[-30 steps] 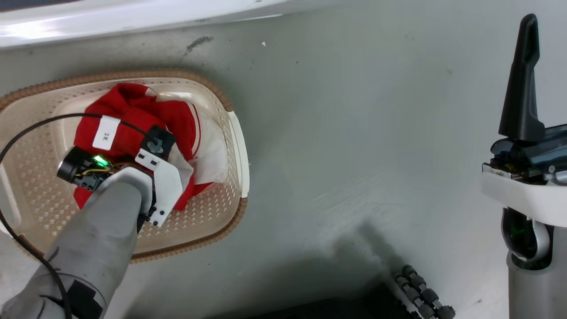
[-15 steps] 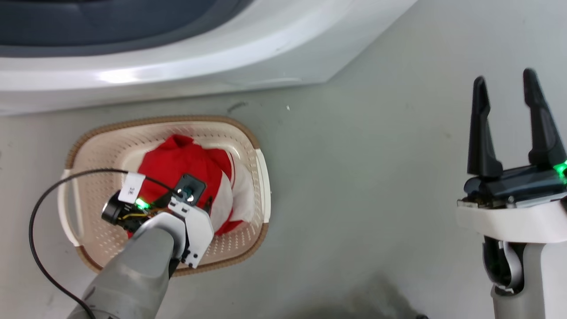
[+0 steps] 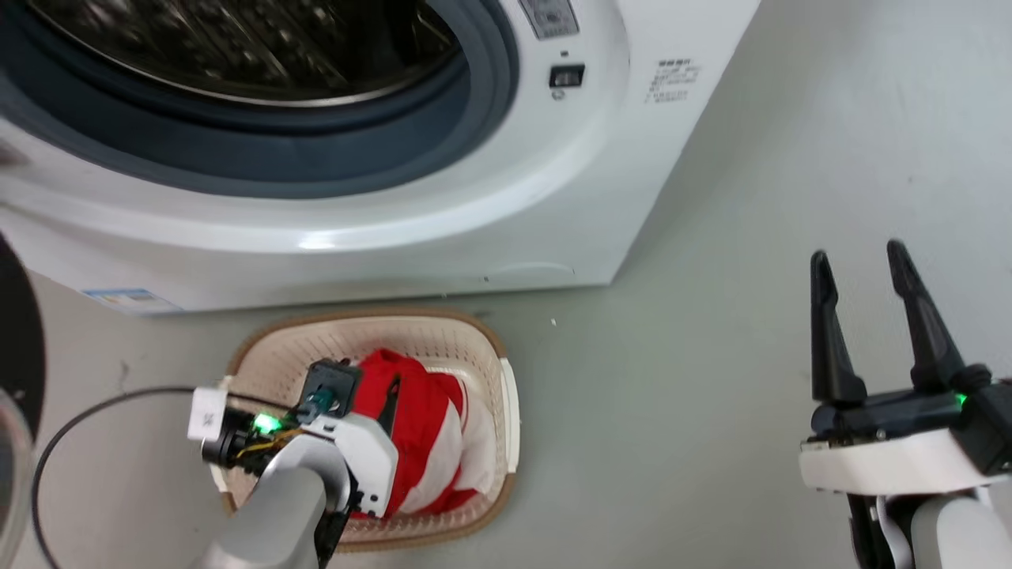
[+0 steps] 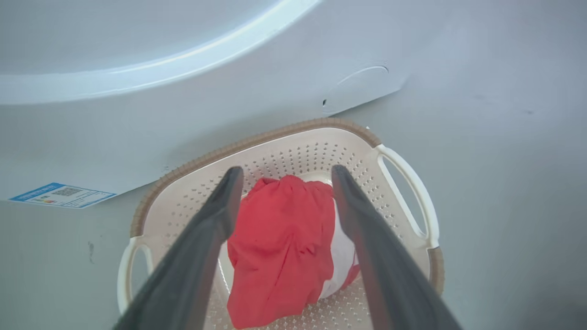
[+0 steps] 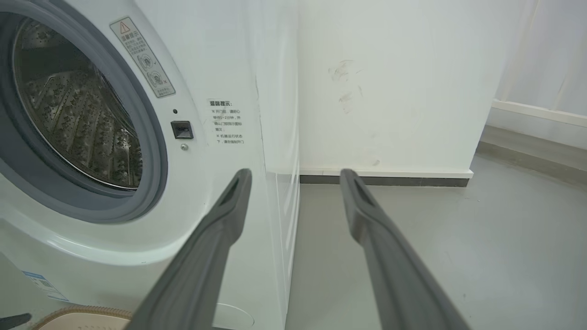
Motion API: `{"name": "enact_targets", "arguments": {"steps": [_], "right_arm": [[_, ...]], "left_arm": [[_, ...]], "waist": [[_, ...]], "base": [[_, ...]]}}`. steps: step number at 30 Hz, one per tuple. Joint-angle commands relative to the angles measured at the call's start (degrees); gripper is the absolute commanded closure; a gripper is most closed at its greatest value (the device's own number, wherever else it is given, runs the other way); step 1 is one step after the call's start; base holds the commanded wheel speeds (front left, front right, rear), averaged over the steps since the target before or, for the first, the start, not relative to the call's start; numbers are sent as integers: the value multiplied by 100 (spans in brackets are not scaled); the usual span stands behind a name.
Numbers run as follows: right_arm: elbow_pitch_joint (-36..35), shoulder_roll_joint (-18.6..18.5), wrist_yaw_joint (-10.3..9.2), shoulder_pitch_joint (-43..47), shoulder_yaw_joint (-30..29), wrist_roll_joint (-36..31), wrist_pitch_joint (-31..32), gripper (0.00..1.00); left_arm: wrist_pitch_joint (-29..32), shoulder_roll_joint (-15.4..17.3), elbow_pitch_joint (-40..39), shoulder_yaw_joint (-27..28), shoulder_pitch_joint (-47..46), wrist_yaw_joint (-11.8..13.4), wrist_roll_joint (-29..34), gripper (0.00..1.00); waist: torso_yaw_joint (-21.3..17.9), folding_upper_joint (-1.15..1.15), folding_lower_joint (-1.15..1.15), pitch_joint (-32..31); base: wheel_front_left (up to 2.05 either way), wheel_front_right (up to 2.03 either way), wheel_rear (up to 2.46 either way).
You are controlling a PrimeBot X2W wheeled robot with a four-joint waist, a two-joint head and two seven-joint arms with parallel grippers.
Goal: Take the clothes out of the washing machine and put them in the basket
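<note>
The clothes [image 4: 282, 247], a red garment with white panels, lie bunched in the cream basket [image 4: 302, 146] on the floor, in front of the washing machine [image 3: 506, 197]. My left gripper [image 4: 286, 170] hangs open above them, its two fingers standing either side of the heap and holding nothing. The head view shows that gripper [image 3: 362, 389] over the basket [image 3: 443, 336] and the clothes [image 3: 431, 442]. My right gripper [image 3: 862, 261] is open and empty at the lower right, well away from the basket. In its wrist view it [image 5: 296, 173] points at the washer's right front corner [image 5: 257, 137].
The porthole is open, showing the steel drum [image 5: 69, 114] with nothing visible in it. The black-framed door [image 3: 17, 340] hangs at the far left. Grey floor [image 3: 711, 356] spreads to the right of the washer. A white wall [image 5: 390, 91] stands behind.
The head camera has tilted up, so the washer's porthole has come into view and the basket sits lower and smaller. The clothes stay in the basket. One left finger now shows above them.
</note>
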Motion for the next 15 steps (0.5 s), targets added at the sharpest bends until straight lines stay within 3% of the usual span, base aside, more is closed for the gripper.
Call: {"name": "enact_targets", "arguments": {"steps": [1,8,15], "right_arm": [[49,-2,-4,184,-39,-33,-12,0],[138,-1,-4,540,-21,-86,-12,0],[187,0,-4,777,-32,-73,-12,0]], "left_arm": [[-14,38,-334,207,302,124,47,0],[-15,142,-2048,1354,1331,650,497,0],[-15,67,-3248,2188,2167,827,1023,0]], "waist": [[229,0,1,-535],[346,0,1,-1118],[351,0,1,-1538]], "base": [[0,0,0],[0,0,0],[0,0,0]]}}
